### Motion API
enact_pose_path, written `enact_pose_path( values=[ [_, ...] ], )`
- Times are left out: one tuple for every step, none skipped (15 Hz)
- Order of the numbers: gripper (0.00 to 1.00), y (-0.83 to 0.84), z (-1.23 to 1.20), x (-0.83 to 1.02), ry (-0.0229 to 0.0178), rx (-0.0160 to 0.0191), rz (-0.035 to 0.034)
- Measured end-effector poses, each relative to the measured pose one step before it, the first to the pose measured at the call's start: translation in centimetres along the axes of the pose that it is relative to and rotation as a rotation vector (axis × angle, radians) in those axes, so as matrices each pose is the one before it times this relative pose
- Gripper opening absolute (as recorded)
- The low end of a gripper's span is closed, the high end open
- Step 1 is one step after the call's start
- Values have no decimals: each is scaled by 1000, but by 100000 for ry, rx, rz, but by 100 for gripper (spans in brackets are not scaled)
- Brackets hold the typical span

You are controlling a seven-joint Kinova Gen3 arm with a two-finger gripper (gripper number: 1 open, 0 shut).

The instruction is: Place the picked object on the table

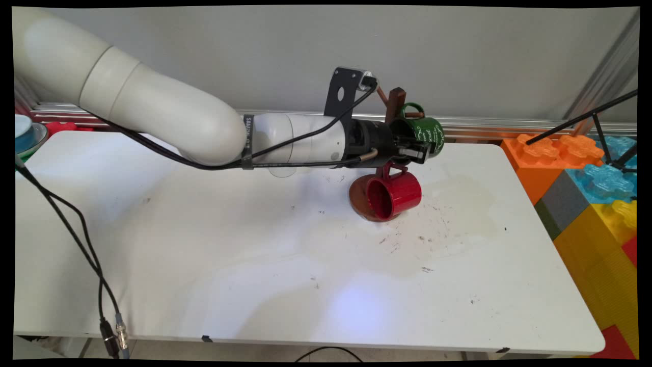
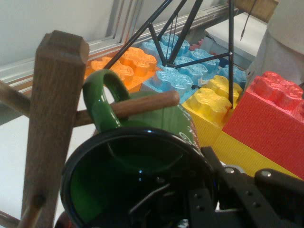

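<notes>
where the white arm reaches level across the far half of the white table (image 1: 214, 265), its black two-finger gripper (image 1: 418, 151) sits at the mouth of a dark green glazed mug with pale lettering (image 1: 425, 133), which lies on its side with the mouth turned back toward the wrist and its long axis running on from the arm toward the table's right edge. the mug's green loop handle (image 2: 100, 102) is threaded over a rounded wooden peg (image 2: 142, 105) that juts from a square brown wooden post (image 2: 50, 123) of a mug stand, so the mug is off the table and near its far edge. the fingers appear clamped on the mug's rim, one finger inside the dark hollow and one outside, though where they actually touch is partly hidden. just below, a glossy red mug (image 1: 395, 195) hangs on its side from a lower peg of the same stand, mouth toward the table's near left, above the stand's round brown wooden base (image 1: 362, 201). the main view gives this stacking and the arm's level approach; both views show the peg passing through the handle loop and the post standing beside the mug. beyond the right edge lie oversized plastic building blocks (image 1: 586, 188) in orange, blue, yellow and red, with a thin black tripod (image 2: 190, 38) standing over them.
</notes>
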Motion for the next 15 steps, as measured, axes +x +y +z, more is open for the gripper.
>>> enact_pose_path(
  values=[
    [0, 200, -165, -54, 58, -453, 312],
    [0, 245, -174, -60, 13, -576, 358],
    [0, 182, -136, -40, 6, -476, 309],
    [0, 309, -196, -65, -46, -837, 517],
    [0, 224, -157, -34, 4, -575, 335],
    [0, 318, -251, -64, -14, -771, 455],
    [0, 201, -167, -33, 15, -411, 237],
    [0, 303, -235, -30, 27, -602, 387],
    [0, 213, -182, -10, 52, -503, 317],
    [0, 339, -268, -1, 127, -835, 568],
    [0, 423, -314, 40, 226, -1115, 784],
    [0, 444, -376, 54, 250, -1107, 911],
    [0, 263, -247, 42, 144, -604, 584],
    [0, 215, -203, 43, 89, -524, 535],
    [0, 362, -341, 88, 176, -894, 981]
  ],
)
